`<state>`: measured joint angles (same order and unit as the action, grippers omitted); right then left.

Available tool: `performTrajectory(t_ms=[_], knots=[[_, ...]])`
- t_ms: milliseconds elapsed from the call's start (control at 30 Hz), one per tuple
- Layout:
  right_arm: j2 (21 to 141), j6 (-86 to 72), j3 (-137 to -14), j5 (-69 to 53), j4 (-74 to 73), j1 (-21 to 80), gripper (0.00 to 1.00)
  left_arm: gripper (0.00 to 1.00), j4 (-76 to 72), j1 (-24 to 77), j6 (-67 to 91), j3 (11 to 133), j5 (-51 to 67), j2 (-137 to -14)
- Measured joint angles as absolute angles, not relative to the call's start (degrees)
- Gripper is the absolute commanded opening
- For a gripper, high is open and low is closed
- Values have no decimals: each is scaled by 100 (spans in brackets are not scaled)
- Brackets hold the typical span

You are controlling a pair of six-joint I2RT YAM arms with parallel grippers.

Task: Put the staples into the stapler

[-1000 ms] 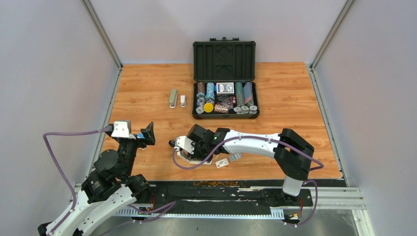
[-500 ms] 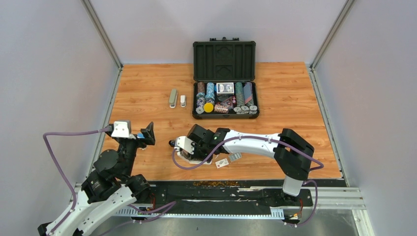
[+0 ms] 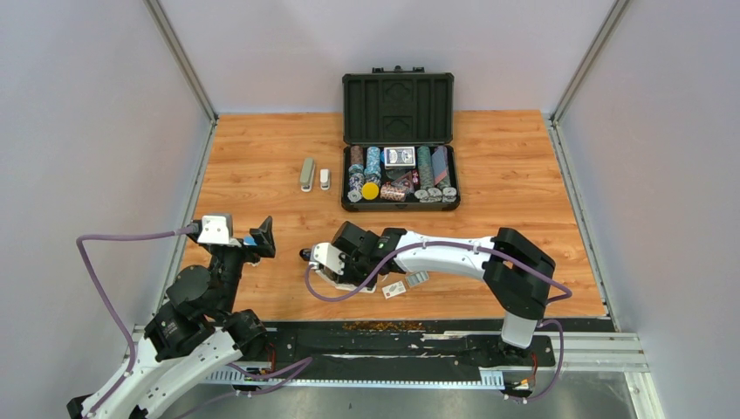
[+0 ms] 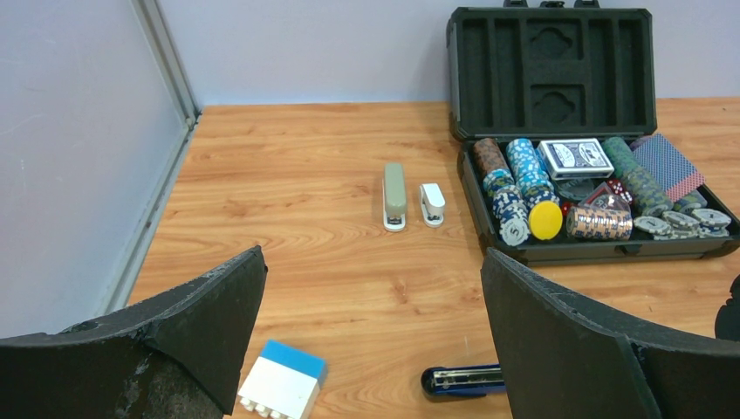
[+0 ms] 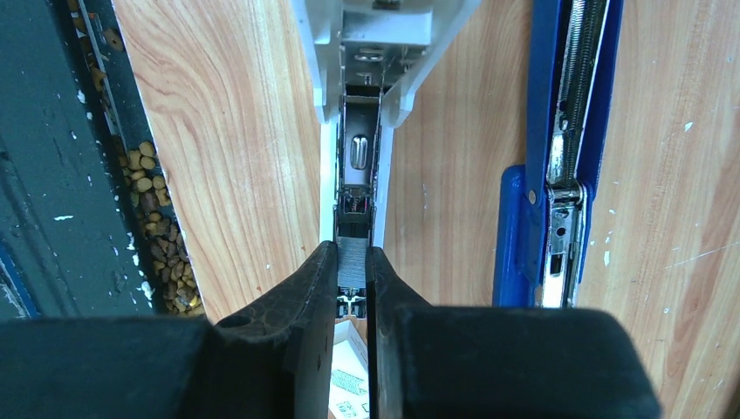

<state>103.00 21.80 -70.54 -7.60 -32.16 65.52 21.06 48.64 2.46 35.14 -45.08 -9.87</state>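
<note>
- Right gripper (image 5: pixel 352 272) pinches the staples (image 5: pixel 352 255), a small grey ribbed block, between its black fingers (image 5: pixel 301 305), which stand almost together.
- The block sits in line with an open metal channel with white sides; whether it touches the channel cannot be told.
- The stapler (image 5: pixel 558 131) lies opened flat near the desk's (image 3: pixel 524 175) near edge, left of centre, its white sides flanking the channel, with a separate blue stapler and its silver spring rail just beside it.
- A white box (image 5: pixel 347 384) below the fingertips carries green print too small to read.
- Left gripper (image 4: pixel 373 257) is spread wide and holds nothing, near the left edge, with a white-and-blue block (image 4: pixel 284 384) below it.
- Toward the far edge, a grey-olive stapler (image 4: pixel 394 195) and a white stapler (image 4: pixel 431 203) lie side by side, left of an open black case (image 4: pixel 558 52) of poker chips and cards.
</note>
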Motion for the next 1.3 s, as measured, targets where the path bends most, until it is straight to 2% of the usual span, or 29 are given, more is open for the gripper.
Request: performTrajectory(t_ms=[533, 733, 867, 967, 1067, 1300], knots=[[10309, 2176, -7017, -760, -3192, 6556, 6, 100, 2106, 4862, 246, 3514, -4506, -1020], [10309, 2171, -7015, -757, -3192, 6556, 18, 100, 2106, 4862, 244, 3514, -4484, -1037], [10298, 2123, -7013, -753, -3199, 6556, 37, 100, 2106, 4862, 244, 3514, -4464, -1044], [10215, 2082, -6971, -735, -3199, 6556, 45, 100, 2106, 4860, 244, 3514, -4438, -1057], [10044, 2043, -6890, -738, -3181, 6556, 50, 100, 2106, 4862, 244, 3514, -4401, -1057], [9793, 1820, -6820, -604, -2860, 6556, 54, 100, 2108, 4862, 244, 3514, -4372, -1057]])
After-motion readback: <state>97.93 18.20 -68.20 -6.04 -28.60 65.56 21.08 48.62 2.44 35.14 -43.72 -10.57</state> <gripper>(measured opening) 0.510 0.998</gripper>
